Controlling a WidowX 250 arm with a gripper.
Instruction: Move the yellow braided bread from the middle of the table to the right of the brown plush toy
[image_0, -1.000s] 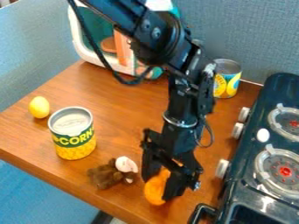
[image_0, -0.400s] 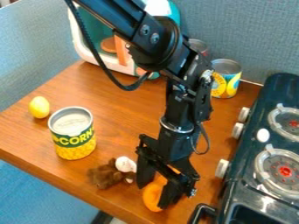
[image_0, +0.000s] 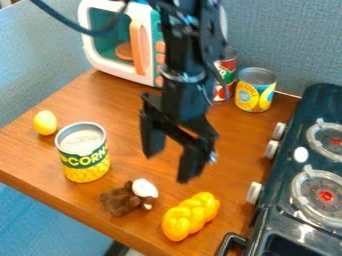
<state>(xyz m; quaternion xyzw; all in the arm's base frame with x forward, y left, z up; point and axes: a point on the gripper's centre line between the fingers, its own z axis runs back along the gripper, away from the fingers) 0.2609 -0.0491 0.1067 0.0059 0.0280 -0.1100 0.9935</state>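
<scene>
**Gripper released, above the table; bread lying free**

Arm (image_0: 190, 30) enters at the top edge. Gripper (image_0: 169, 167) hangs over the wooden table (image_0: 120, 110), fingers well apart, nothing between them. State: released.

Bread (image_0: 191, 216), yellow-orange and braided, lies on the table near its front edge, lower in the view than the gripper and apart from it. Long axis runs at a slant, upper end toward the stove (image_0: 284, 202).

Just to the left of the bread in the view: a small brown toy (image_0: 120, 199) with a rounded white part, not touching the bread.

Farther left: corn can (image_0: 83, 152), upright, yellow with a green band. Beyond it, near the table's left side, a lemon (image_0: 45, 123).

Rear of table: microwave (image_0: 113, 67), white and teal, orange handle. To its right, a red can (image_0: 226, 75), partly hidden by the arm, and beside that a pineapple can (image_0: 255, 90), upright, blue and yellow.

Right side of view: the stove, dark, two burners showing, pale knobs along the side that faces the table. Grey-blue wall (image_0: 287, 45) behind.
</scene>
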